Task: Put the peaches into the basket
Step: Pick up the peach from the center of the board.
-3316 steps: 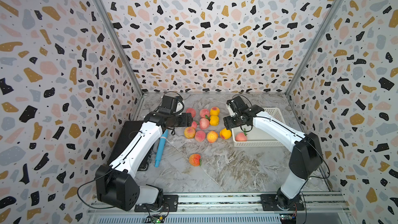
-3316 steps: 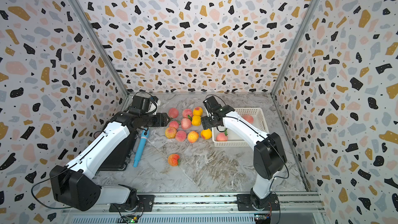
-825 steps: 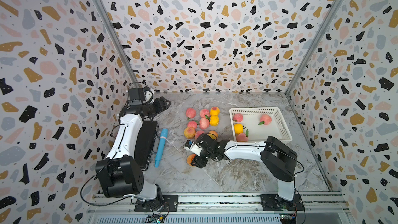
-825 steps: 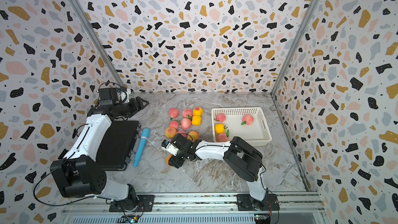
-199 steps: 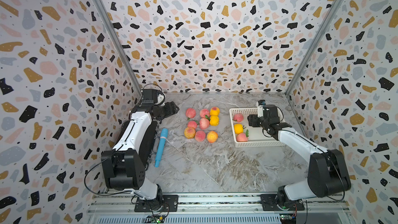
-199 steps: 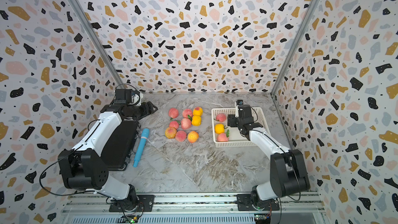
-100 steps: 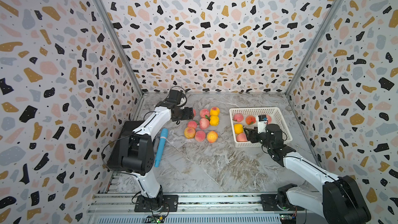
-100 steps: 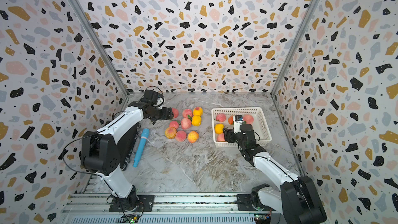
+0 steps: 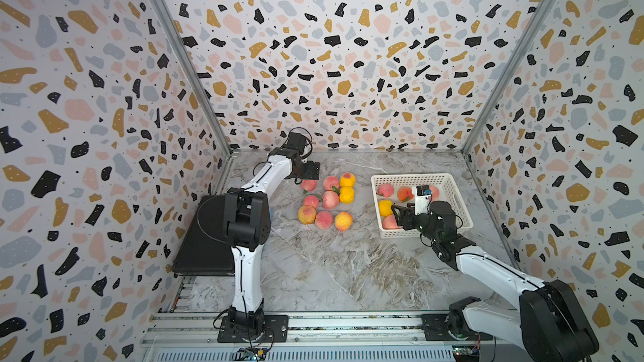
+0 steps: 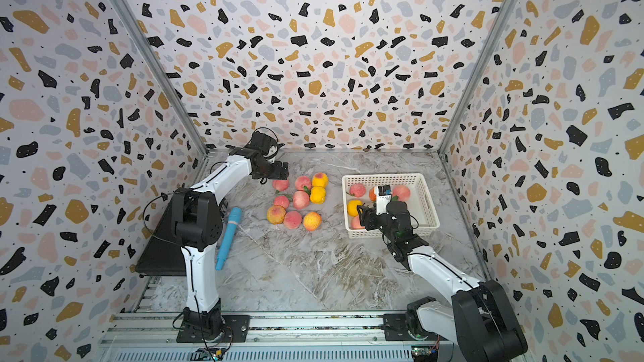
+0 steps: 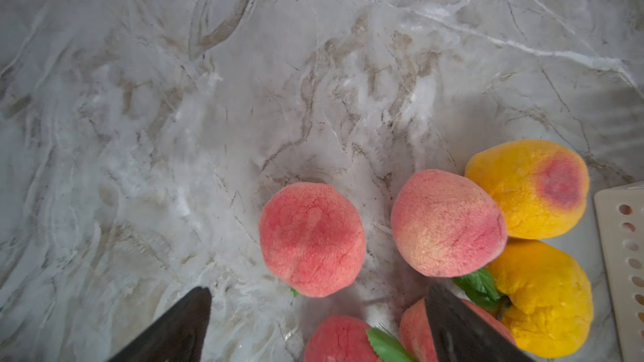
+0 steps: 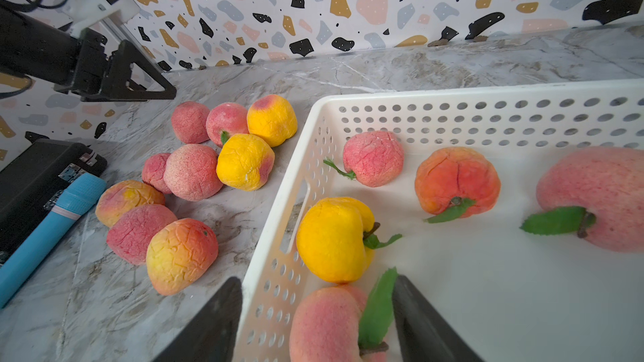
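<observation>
Peaches (image 9: 330, 199) part-sorted: 9 loose on the desk (image 9: 348, 266), 5 in the basket (image 9: 411, 176).
At the left a black box (image 9: 202, 238) and a blue tool (image 10: 228, 235) lie apart from the fruit and look to be no part of the job. The left gripper (image 9: 308, 170) hangs over the pink peach (image 11: 312, 240) at the cluster's far left corner, jaws spread wide and empty. It is probably lining up on that fruit because open desk flanks its outer side. The cluster sits near the basket, so each carry is short. The right gripper (image 9: 399, 216) hovers above the basket's near left corner, jaws parted and holding nothing. In the right wrist view 1 finger shows outside the wall and 1 inside, over a leafy peach (image 12: 327, 325) lying in the basket.
</observation>
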